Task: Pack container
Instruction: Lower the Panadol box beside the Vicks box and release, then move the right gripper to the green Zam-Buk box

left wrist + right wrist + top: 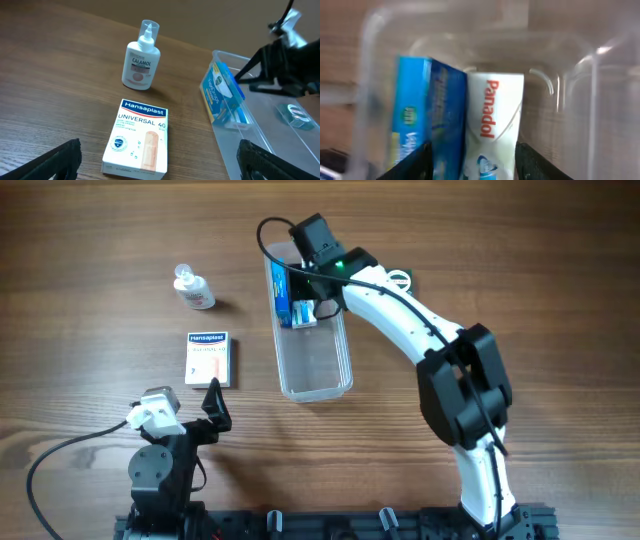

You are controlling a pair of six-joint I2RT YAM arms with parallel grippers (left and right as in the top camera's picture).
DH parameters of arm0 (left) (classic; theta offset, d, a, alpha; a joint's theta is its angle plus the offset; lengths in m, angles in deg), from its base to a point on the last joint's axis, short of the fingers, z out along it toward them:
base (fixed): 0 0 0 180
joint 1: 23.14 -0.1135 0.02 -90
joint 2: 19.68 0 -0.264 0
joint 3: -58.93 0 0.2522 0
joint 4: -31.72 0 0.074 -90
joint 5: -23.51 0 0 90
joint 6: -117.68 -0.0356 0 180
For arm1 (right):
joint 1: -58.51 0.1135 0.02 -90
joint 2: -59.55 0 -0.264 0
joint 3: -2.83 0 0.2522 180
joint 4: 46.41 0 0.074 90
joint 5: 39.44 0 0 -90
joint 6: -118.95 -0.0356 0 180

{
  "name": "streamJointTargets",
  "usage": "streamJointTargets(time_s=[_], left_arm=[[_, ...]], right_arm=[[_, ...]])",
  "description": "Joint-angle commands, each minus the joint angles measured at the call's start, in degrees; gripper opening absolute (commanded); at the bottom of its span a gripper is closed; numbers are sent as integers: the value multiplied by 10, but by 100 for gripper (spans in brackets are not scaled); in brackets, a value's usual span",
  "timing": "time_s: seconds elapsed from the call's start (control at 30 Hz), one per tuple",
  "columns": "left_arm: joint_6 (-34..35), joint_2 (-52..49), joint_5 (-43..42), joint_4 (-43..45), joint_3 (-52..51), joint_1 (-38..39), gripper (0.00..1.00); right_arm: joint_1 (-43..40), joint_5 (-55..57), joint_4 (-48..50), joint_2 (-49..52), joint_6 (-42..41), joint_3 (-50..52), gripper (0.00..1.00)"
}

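right gripper point(473, 152) inside container point(316, 366), Panadol box point(495, 125) lying flat beside blue box point(420, 110)

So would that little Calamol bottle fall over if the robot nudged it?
Probably. The Calamol bottle stands upright, tall with a narrow nozzle cap, so a high push likely tips it. Its smooth plastic may slip when gripped, and it looks light.

Hansaplast box point(137, 142) lies flat near the Calamol bottle point(139, 60) (upright), beside the container point(265, 145) holding a blue box point(221, 97)
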Motion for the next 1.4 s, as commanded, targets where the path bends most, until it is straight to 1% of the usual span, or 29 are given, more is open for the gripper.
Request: streamJointTargets(time_s=[0.0, 0.13, 0.23, 0.3, 0.4, 0.5, 0.6, 0.7, 0.83, 1.07, 1.27, 1.37], left_arm=[[1, 4, 8, 2, -4, 3, 100], [1, 4, 8, 2, -4, 3, 100], [1, 4, 8, 2, -4, 3, 100], [1, 4, 8, 2, -4, 3, 100], [1, 4, 8, 2, -4, 3, 100], [1, 4, 8, 2, -4, 3, 100], [1, 4, 8, 2, -4, 3, 100], [1, 4, 8, 2, -4, 3, 100], [1, 4, 8, 2, -4, 3, 100], [1, 4, 8, 2, -4, 3, 100], [1, 4, 8, 2, -4, 3, 100], [1, 4, 8, 2, -4, 3, 100]], right_arm=[[1, 17, 12, -83, 20, -12, 57], [-2, 67, 3, -139, 22, -12, 68], [-21, 92, -22, -180, 21, -12, 74], [-51, 95, -55, -203, 19, -12, 79], [-99, 93, -104, -216, 5, -12, 82], [-158, 45, -149, -212, 7, -12, 86], [-209, -2, -171, -194, 14, -11, 87], [-233, -10, -178, -167, 27, -11, 88], [-237, -4, -179, -120, 42, -11, 88], [-237, -4, -203, -31, 42, -11, 89], [-236, -4, -203, 6, 42, -11, 89], [-235, -13, -191, 18, 61, -11, 89]])
